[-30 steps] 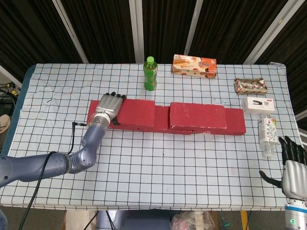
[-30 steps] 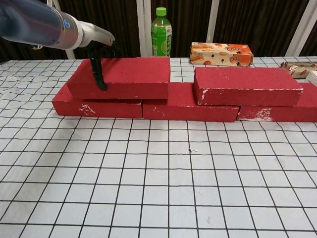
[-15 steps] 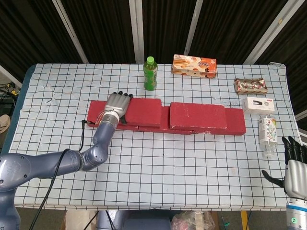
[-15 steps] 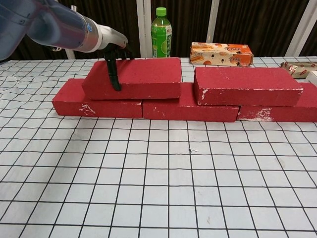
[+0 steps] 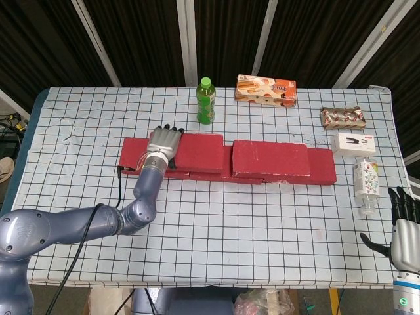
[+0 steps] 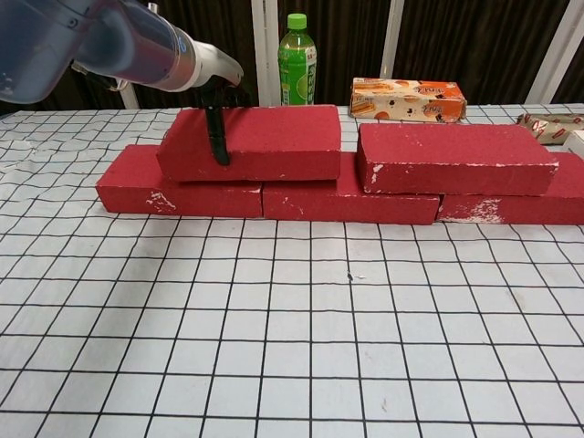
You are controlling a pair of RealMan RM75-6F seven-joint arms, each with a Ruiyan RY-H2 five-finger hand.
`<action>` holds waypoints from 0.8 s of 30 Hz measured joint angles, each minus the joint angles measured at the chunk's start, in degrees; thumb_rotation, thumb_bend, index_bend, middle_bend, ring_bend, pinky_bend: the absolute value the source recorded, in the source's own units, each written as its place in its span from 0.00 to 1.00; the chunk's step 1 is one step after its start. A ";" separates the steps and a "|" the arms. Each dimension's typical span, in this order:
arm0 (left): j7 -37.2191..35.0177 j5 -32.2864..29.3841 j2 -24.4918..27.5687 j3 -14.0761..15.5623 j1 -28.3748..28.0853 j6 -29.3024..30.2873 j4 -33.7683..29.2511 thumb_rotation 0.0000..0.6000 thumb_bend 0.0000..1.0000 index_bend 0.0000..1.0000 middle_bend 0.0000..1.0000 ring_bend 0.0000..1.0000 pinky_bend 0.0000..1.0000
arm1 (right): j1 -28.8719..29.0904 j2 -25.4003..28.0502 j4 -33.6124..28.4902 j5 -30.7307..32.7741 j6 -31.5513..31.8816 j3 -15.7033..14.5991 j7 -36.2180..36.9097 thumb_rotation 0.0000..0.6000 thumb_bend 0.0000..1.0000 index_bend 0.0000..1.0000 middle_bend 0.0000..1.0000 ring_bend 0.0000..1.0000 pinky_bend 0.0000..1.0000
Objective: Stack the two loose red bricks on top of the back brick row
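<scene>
The left hand (image 5: 164, 142) is laid on the left end of the left upper brick (image 5: 197, 151), with its fingers curled over the brick's top and a dark thumb pressed down the front face, as seen in the chest view (image 6: 216, 128); the brick is gripped between them. This brick (image 6: 251, 141) is held just above the back brick row (image 5: 134, 157), spanning the joint between the row's left and middle bricks. The right upper brick (image 5: 271, 157) is set on the row (image 6: 347, 196), just beside the first, with a narrow gap left between the two. The right hand (image 5: 405, 230) is held low off the near right corner of the table (image 5: 216, 243), its fingers spread apart and nothing held. Behind the bricks a green bottle (image 5: 205, 100) is stood upright, and a snack box (image 5: 265, 90) is laid to its right. Along the right side a wrapped packet (image 5: 342, 117), a white box (image 5: 354, 143) and a clear bottle (image 5: 365, 181) are laid
</scene>
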 measured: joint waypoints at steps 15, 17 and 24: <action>2.56 -0.54 -1.40 -1.73 -0.25 1.20 0.97 1.00 0.01 0.19 0.15 0.10 0.16 | 0.08 -0.19 -0.07 0.31 -0.17 0.19 -0.65 1.00 0.15 0.00 0.00 0.00 0.00; 2.85 -0.56 -1.70 -1.84 -0.18 1.06 1.23 1.00 0.01 0.19 0.15 0.10 0.16 | 0.05 -0.18 -0.06 0.39 -0.16 0.22 -0.59 1.00 0.15 0.00 0.00 0.00 0.00; 3.87 -0.80 -2.67 -2.31 -0.17 0.65 2.08 1.00 0.01 0.19 0.15 0.10 0.16 | 0.02 -0.09 -0.08 0.71 -0.25 0.35 -0.60 1.00 0.15 0.00 0.00 0.00 0.00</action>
